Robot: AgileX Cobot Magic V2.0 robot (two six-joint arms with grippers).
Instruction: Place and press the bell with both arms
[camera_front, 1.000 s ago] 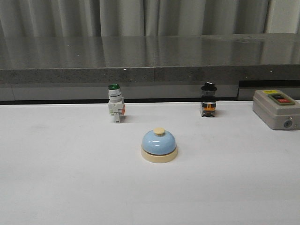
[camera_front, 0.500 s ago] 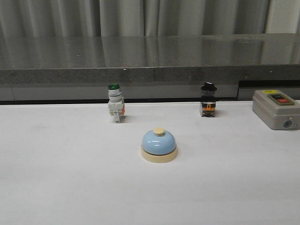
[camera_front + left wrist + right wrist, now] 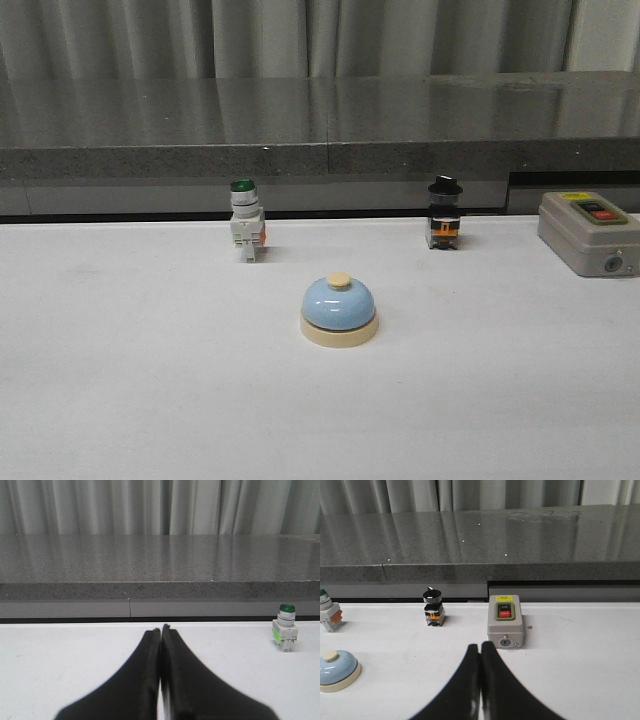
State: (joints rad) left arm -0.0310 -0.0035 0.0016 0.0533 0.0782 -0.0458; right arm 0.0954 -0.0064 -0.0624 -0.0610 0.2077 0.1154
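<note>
On table centre: bell (image 3: 340, 310) unmoved | left gripper (image 3: 161, 630) pinched empty | right gripper (image 3: 480, 647) likewise, unchanged

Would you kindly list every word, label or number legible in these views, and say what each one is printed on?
"OFF": on the red button of the grey switch box.
Green button above it: lettering too blurred to read.
Yellow label at the box's top: print too small to read.
Bell, green-capped pushbutton, black-knobbed switch: no readable text.
</note>
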